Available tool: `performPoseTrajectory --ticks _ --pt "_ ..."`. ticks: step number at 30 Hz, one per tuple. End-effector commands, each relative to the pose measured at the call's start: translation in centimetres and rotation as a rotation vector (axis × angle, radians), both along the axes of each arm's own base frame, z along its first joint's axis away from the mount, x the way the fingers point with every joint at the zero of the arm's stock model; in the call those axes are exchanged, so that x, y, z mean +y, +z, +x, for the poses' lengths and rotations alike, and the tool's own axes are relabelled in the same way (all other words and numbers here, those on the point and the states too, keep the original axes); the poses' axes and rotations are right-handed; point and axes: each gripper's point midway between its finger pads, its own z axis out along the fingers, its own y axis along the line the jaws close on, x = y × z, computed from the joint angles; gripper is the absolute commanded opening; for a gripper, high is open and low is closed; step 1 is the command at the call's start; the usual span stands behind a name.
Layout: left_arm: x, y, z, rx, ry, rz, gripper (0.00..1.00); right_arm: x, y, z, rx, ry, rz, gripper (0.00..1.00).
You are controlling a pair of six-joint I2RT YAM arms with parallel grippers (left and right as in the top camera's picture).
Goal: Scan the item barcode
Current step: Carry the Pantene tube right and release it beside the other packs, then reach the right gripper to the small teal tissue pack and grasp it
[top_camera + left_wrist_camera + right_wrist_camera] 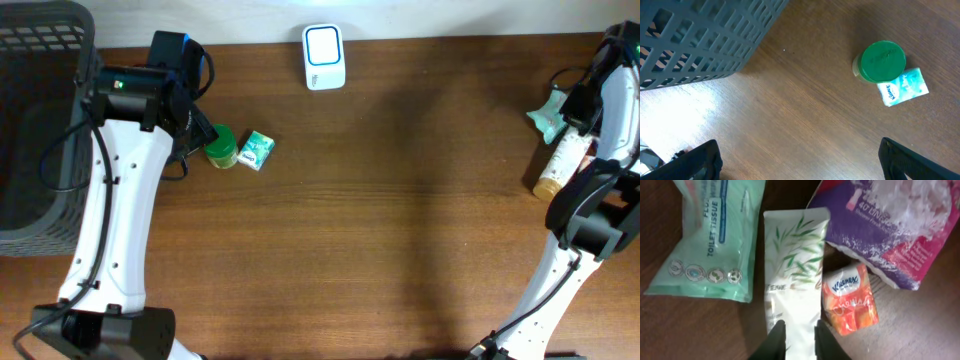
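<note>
The white barcode scanner (324, 57) stands at the table's back edge. My left gripper (800, 157) hangs wide open over bare wood, short of a green-lidded jar (882, 61) and a teal Kleenex pack (902, 87); both also show as jar (221, 148) and pack (256, 150). At the far right, my right gripper (800, 332) hovers over a white leaf-printed tube (795, 270). Its fingers (776, 337) stand a narrow gap apart with the tube showing between them, and nothing is gripped. An orange Kleenex pack (850, 300) lies just right of the tube.
A dark grey slatted basket (40, 120) fills the left edge and looms close in the left wrist view (700, 40). A mint toilet-tissue pack (715, 235) and a purple-pink bag (890, 225) flank the tube. The right arm (600, 110) covers part of that pile.
</note>
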Motion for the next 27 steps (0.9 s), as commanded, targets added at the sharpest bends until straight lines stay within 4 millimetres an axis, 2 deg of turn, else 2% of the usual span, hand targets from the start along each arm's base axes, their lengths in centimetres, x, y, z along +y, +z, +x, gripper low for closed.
performPoseTrajectory --ticks 1,2,3,4,5,6,7,8,10,11,12,14,15,18,22,27 --pt "0.3 0.2 -0.1 0.001 -0.006 0.013 0.99 2.8 4.5 1.8 -0.14 0.055 0.057 0.21" --pt "0.3 0.2 -0.1 0.001 -0.006 0.013 0.99 5.4 6.1 2.8 -0.211 0.104 0.145 0.23" --pt "0.3 0.2 -0.1 0.0 -0.006 0.013 0.99 9.3 7.9 3.9 -0.29 0.177 0.273 0.26" --pt "0.3 0.2 -0.1 0.001 -0.006 0.013 0.99 12.0 8.8 4.4 -0.331 0.228 0.368 0.29" --pt "0.3 0.2 -0.1 0.001 -0.006 0.013 0.99 15.9 9.6 5.0 -0.364 0.297 0.495 0.36" --pt "0.3 0.2 -0.1 0.0 -0.006 0.013 0.99 19.5 10.2 5.3 -0.38 0.358 0.603 0.53" --pt "0.3 0.2 -0.1 0.0 -0.006 0.013 0.99 23.1 10.2 5.6 -0.372 0.419 0.676 0.67" --pt "0.3 0.2 -0.1 0.001 -0.006 0.013 0.99 25.5 10.0 5.7 -0.355 0.462 0.697 0.74" --pt "0.2 0.2 -0.1 0.0 -0.009 0.013 0.99 31.3 9.3 5.9 -0.316 0.571 0.716 0.82" --pt "0.2 0.2 -0.1 0.001 -0.009 0.013 0.99 33.2 9.1 6.0 -0.311 0.61 0.717 0.84" --pt "0.2 0.2 -0.1 0.001 -0.009 0.013 0.99 36.0 8.6 6.3 -0.302 0.671 0.698 0.85" --pt "0.2 0.2 -0.1 0.001 -0.009 0.013 0.99 41.6 7.1 6.7 -0.294 0.785 0.633 0.93" --pt "0.2 0.2 -0.1 0.001 -0.009 0.013 0.99 43.3 6.9 6.7 -0.296 0.804 0.635 0.94" --pt "0.2 0.2 -0.1 0.0 -0.009 0.013 0.99 50.9 4.7 6.5 -0.302 0.845 0.683 0.94" --pt "0.2 0.2 -0.1 0.001 -0.009 0.013 0.99 58.2 1.6 5.8 -0.308 0.866 0.739 0.93" --pt "0.2 0.2 -0.1 0.001 -0.008 0.013 0.99 62.0 -2.7 4.6 -0.265 0.813 0.737 0.92"
